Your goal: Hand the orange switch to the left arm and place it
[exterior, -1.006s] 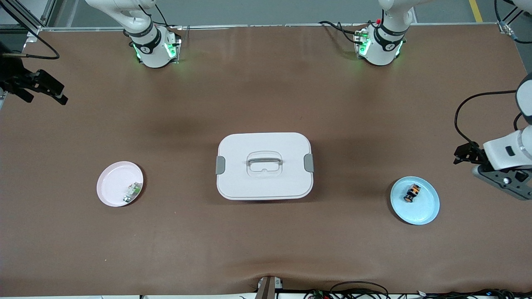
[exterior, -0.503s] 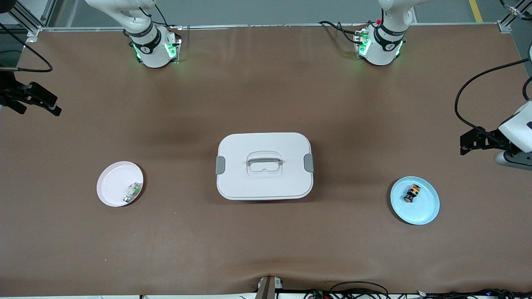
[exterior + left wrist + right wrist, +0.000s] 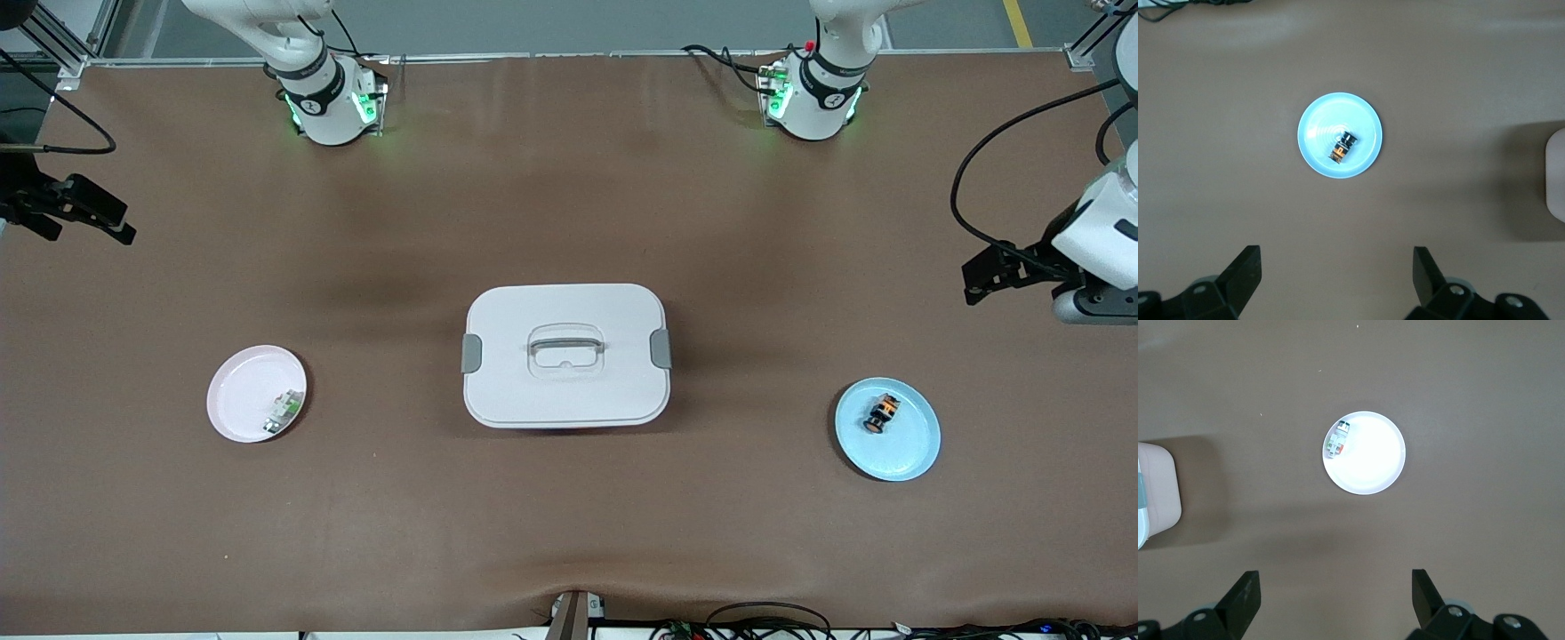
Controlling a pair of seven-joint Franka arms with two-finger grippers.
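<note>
The orange switch, a tiny black cylinder with orange markings, lies on its side on a light-blue plate toward the left arm's end of the table. My left gripper hangs open and empty high over bare table beside that plate. The white box with grey latches stands shut mid-table, and its edge shows in both wrist views. Over the table's edge at the right arm's end, my right gripper is open and holds nothing.
A pink plate toward the right arm's end carries a small white-and-green component. Cables trail from both wrists. Brown table surface lies bare between the box and each plate.
My left gripper has swung away from the blue plate toward the arm bases' side. The right gripper shifted slightly at the table's end. Switch, plates and box stayed put.
</note>
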